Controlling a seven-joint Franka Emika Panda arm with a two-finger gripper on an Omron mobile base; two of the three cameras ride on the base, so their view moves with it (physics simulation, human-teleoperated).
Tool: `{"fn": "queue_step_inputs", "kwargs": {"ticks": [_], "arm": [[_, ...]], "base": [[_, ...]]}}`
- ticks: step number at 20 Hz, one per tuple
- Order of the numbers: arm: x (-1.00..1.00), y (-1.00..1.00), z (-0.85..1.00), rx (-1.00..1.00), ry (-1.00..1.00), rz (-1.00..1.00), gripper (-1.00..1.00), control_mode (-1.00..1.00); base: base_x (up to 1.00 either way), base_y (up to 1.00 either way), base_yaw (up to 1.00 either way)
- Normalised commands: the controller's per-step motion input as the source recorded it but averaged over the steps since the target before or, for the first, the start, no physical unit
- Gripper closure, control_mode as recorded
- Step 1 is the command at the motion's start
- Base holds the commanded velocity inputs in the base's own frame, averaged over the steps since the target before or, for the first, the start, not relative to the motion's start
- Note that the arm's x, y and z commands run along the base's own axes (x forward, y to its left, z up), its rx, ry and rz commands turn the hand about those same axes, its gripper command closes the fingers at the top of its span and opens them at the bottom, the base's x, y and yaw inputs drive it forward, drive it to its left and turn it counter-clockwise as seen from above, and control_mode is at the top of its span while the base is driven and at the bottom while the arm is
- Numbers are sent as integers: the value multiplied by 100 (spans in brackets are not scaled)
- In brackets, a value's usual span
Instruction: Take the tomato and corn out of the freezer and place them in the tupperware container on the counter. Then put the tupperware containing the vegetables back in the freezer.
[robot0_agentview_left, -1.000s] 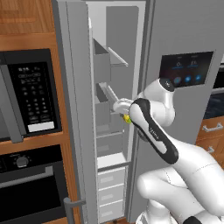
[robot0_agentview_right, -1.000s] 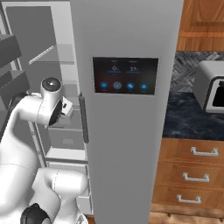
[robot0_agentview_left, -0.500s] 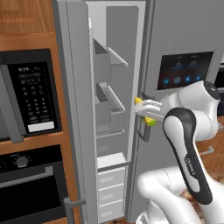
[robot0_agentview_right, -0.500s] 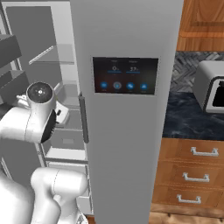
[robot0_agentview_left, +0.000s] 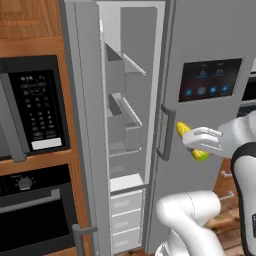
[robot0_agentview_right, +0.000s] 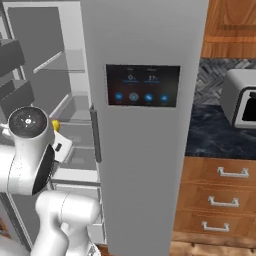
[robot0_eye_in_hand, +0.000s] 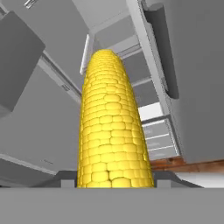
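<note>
My gripper (robot0_agentview_left: 194, 143) is shut on the corn (robot0_agentview_left: 183, 131), a bright yellow cob that sticks out above and below the white hand. It hangs outside the freezer (robot0_agentview_left: 123, 131), just right of the closed door's handle (robot0_agentview_left: 165, 132). In the hand view the corn (robot0_eye_in_hand: 112, 131) rises from between the finger tips (robot0_eye_in_hand: 65, 177), with the open freezer's grey shelves behind it. From the right base view, the corn's tip (robot0_agentview_right: 55, 125) peeks past the arm's joint. The tomato and the tupperware container are out of view.
The freezer door (robot0_agentview_left: 85, 120) stands open at the left, beside a black microwave (robot0_agentview_left: 32, 105) and oven (robot0_agentview_left: 35, 210). The dark counter (robot0_agentview_right: 215, 132) with a toaster (robot0_agentview_right: 240, 97) lies to the right, over wooden drawers (robot0_agentview_right: 220, 200).
The arm has swung right, carrying the corn out of the freezer opening to a spot in front of the closed door.
</note>
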Motion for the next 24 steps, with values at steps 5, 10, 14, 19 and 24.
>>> {"fn": "queue_step_inputs", "kwargs": {"ticks": [5, 10, 14, 19, 24], "arm": [[0, 0, 0, 0, 0, 0, 100, 100], [0, 0, 0, 0, 0, 0, 100, 100], [0, 0, 0, 0, 0, 0, 100, 100], [0, 0, 0, 0, 0, 0, 100, 100], [0, 0, 0, 0, 0, 0, 100, 100]], "base": [[-49, -95, -2], [20, -100, -1], [59, -100, 0], [41, -100, 0], [29, -100, 0]]}}
